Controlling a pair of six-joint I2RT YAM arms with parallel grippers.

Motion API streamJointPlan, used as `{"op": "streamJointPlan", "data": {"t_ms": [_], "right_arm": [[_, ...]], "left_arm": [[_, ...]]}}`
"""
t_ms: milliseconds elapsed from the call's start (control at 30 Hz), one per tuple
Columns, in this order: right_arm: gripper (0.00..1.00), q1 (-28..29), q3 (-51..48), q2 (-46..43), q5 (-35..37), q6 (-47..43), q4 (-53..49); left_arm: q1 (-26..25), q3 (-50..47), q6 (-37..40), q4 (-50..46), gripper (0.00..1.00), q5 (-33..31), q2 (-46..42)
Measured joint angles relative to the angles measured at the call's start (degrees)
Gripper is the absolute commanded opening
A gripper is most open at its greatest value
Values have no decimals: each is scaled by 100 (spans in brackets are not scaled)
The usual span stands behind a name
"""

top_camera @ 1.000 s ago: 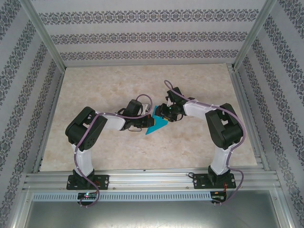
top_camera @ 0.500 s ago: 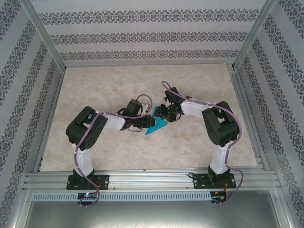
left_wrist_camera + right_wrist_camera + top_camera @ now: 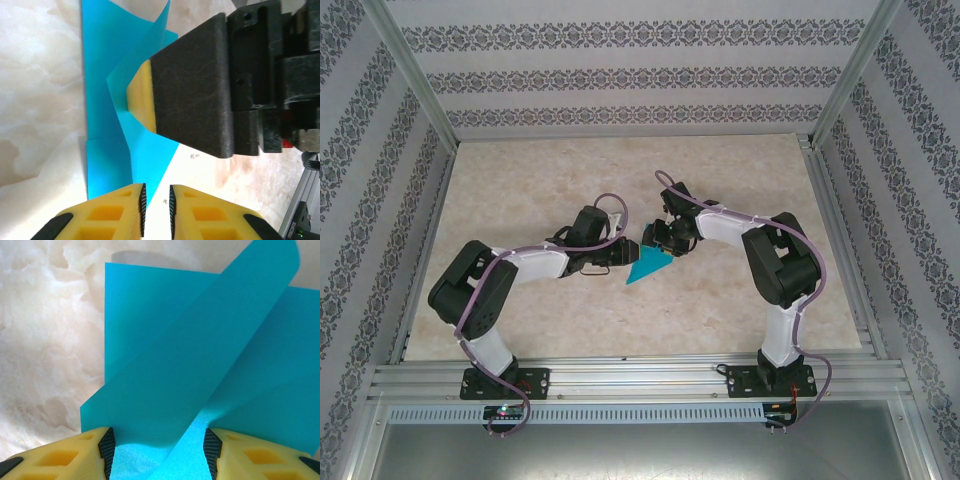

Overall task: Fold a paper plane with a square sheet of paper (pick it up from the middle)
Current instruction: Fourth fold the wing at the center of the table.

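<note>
Left wrist view, left gripper (image 3: 156, 210) stood barely open beside teal paper (image 3: 107, 130), right gripper (image 3: 157, 450) open astride its raised flap (image 3: 200, 355).

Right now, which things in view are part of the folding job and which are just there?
In the job: partly folded teal paper; left tool, jaws barely apart; right tool, open, straddling a raised flap.
Just there: marbled table; metal frame rail; patterned walls.

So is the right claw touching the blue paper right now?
Touching. In the left wrist view, a yellow fingertip of the right claw presses into the blue paper, which creases up around it.
</note>
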Motion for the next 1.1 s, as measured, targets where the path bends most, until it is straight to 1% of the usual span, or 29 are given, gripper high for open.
{"op": "streamJointPlan", "data": {"t_ms": [200,533,767,1100], "right_arm": [[57,9,31,17,55,63,-17],[57,9,140,87,66,214,-133],[57,9,155,101,92,236,-166],[57,9,155,101,96,234,-168]], "left_arm": [[-24,7,-90,111,20,136,92],[-125,118,-129,210,17,326,505],[-125,330,-127,68,14,162,671],[-125,382,-125,-129,13,-70,765]]}}
